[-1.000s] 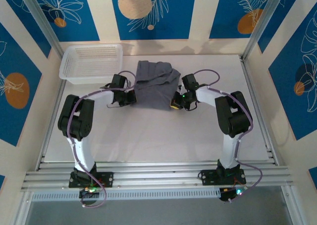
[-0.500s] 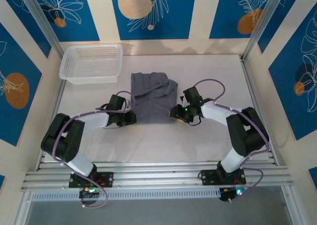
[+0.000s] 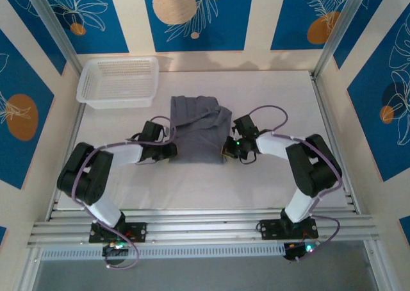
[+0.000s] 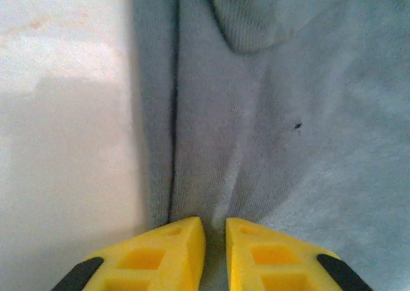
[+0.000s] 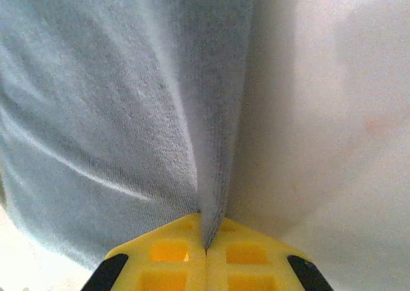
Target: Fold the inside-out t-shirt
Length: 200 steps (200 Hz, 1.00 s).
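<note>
The inside-out t-shirt lies as a folded dark grey bundle in the middle of the white table. My left gripper is low at the bundle's near left edge. In the left wrist view its yellow fingertips stand a narrow gap apart, with a ridge of the shirt's cloth running in between them. My right gripper is at the near right edge. In the right wrist view it is shut on a raised fold of the shirt's hem.
A white plastic basket stands at the back left, just beyond the shirt. Aluminium posts and patterned walls close in the table's sides and back. Both forearms lie low across the table on either side of the bundle.
The shirt has come nearer over the last second and lies flatter. Both arms have dropped lower. Both grippers have shifted slightly along the shirt's near edges in the last half second.
</note>
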Each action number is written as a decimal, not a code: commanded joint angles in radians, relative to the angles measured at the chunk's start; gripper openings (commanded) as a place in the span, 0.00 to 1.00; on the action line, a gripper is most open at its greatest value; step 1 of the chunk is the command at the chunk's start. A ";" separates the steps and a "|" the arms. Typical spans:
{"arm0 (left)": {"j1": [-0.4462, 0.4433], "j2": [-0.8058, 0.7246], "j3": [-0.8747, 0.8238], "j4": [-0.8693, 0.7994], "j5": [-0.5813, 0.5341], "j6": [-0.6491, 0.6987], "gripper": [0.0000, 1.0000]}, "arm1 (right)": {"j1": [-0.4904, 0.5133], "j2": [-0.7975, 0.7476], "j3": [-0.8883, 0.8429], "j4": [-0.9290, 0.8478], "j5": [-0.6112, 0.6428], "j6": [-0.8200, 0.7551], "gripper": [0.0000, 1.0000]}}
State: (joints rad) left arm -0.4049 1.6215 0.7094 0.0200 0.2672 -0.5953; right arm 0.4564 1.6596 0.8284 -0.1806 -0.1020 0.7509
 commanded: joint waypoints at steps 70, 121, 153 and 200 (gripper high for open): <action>-0.193 -0.459 -0.051 -0.402 -0.199 -0.034 0.37 | -0.001 -0.519 -0.131 -0.237 0.064 0.002 0.44; -0.149 -0.260 0.058 -0.349 -0.244 -0.023 0.43 | 0.023 -0.270 0.064 -0.169 0.057 0.007 0.57; -0.144 -0.217 0.047 -0.298 -0.227 -0.053 0.48 | 0.031 -0.113 0.140 -0.156 0.036 0.030 0.42; -0.143 -0.148 0.063 -0.276 -0.183 -0.049 0.49 | 0.047 -0.096 0.187 -0.195 0.071 0.017 0.05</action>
State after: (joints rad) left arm -0.5579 1.4315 0.7620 -0.2848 0.0513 -0.6453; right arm 0.4950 1.5875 0.9730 -0.3492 -0.0463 0.7753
